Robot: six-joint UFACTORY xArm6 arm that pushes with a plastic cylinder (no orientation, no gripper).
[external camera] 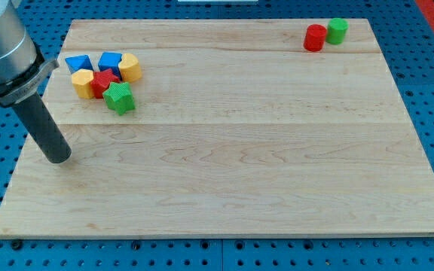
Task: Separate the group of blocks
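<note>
A tight group of blocks sits at the board's upper left: a blue triangle-like block (77,62), a blue block (110,61), a yellow block (129,67), a yellow block (83,83), a red star (104,81) and a green star (118,98). They touch one another. My tip (57,158) rests on the board near its left edge, below and to the left of the group, apart from every block. The green star is the nearest block to it.
A red cylinder (315,38) and a green cylinder (337,31) stand side by side at the board's upper right. The wooden board (232,165) lies on a blue perforated table. The arm's grey body fills the view's upper left corner.
</note>
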